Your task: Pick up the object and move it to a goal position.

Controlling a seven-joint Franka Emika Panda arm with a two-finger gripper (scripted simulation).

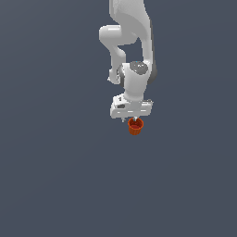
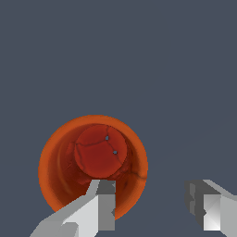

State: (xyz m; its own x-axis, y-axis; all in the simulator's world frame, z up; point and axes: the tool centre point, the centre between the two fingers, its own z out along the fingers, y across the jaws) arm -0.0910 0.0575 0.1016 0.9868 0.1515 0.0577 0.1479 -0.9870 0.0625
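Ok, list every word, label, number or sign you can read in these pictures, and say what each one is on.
None: no readable text in either view.
The orange-red cup shows only dark cracks and two small specks inside, no lettering.
The gripper and the white arm are unmarked.
The grey ground is plain.

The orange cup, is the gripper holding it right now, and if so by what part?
Not held yet. The gripper is open, one finger inside the orange cup and the other outside its rim, straddling the wall without clamping it.
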